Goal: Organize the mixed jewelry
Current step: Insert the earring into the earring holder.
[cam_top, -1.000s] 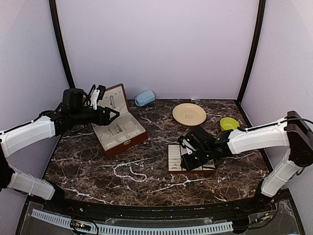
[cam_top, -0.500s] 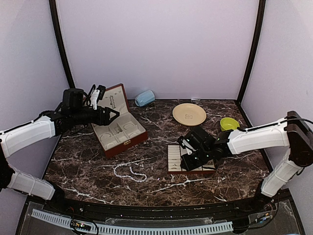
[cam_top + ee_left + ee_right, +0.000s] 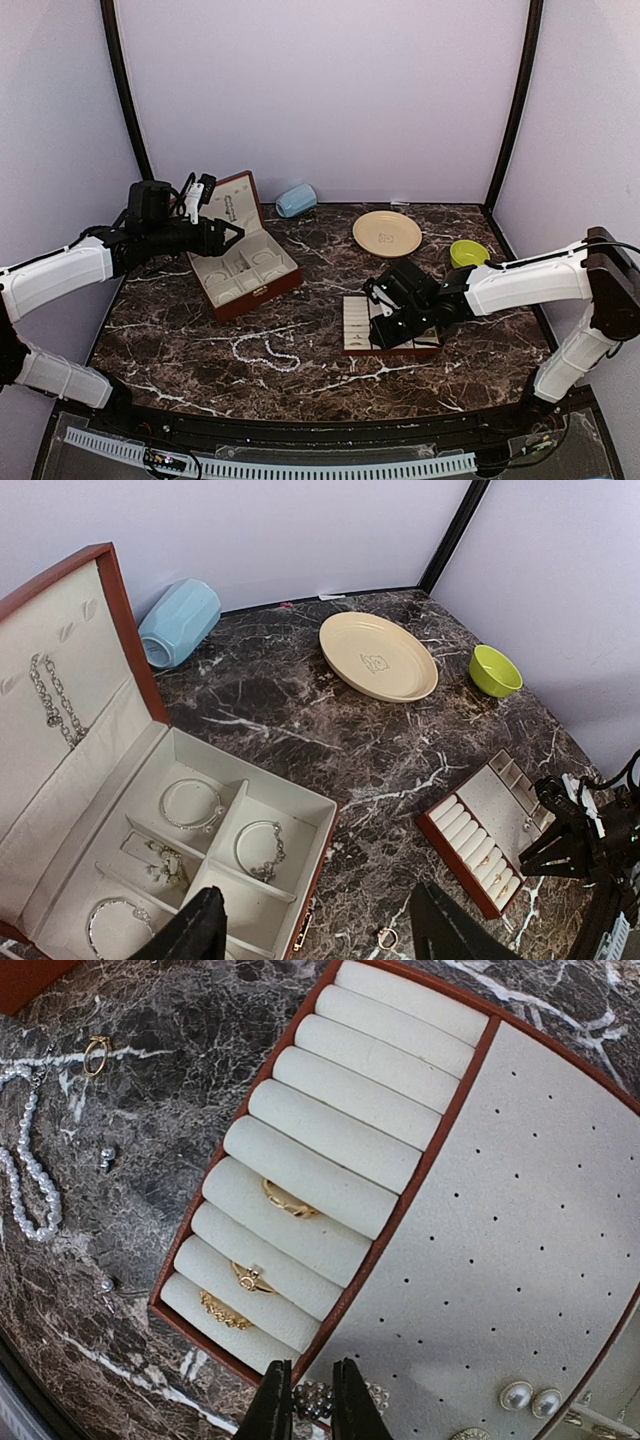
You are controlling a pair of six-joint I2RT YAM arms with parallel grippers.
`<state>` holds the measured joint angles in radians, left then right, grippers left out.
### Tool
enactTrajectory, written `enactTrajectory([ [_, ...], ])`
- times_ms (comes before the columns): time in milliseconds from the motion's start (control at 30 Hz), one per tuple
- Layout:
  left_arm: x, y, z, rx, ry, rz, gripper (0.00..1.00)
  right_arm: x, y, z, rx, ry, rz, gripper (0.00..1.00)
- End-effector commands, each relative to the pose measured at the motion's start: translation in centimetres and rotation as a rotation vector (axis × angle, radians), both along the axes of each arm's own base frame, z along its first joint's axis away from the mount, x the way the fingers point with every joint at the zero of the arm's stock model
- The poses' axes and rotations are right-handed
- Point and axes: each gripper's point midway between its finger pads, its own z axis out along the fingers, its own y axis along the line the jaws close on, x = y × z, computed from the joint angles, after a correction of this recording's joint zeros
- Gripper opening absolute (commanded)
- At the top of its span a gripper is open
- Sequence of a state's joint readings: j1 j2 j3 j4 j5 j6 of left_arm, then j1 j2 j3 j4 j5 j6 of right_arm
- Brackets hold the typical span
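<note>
Earring pinched by right end effector.

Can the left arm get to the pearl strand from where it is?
Probably yes: the left tool hovers open over the box, and the pearl strand lies uncovered on the table in front of that box.

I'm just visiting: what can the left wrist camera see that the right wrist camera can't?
Only the left wrist view: the open box with bracelets, blue cup, plate, green bowl. Only the right wrist view: gold rings in the slots, pearl earrings, pearl strand, a beaded piece pinched in the right hand. Both: the slotted tray on the marble table.
</note>
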<state>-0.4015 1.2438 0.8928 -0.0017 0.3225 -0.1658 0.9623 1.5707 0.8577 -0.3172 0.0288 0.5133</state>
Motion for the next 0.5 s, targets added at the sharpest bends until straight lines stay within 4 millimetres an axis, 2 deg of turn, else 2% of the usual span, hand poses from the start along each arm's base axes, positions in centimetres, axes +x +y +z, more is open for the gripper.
enactTrajectory([
  [0,-0.30,0.18,-0.51,-0.002,0.014,-0.003,0.66,-0.43,-0.62,0.20,-0.036,0.000,0.002,0.07],
  [233,-0.30,0.18,-0.54,-0.002,0.015,-0.003,0.66,-0.44,-0.24,1.07,-0.007,-0.002,-0.002,0.07],
  [467,-0.34,0.18,-0.41,-0.003,0.012,-0.003,0.66,-0.62,0.05,0.50,0.008,0.010,0.003,0.07],
])
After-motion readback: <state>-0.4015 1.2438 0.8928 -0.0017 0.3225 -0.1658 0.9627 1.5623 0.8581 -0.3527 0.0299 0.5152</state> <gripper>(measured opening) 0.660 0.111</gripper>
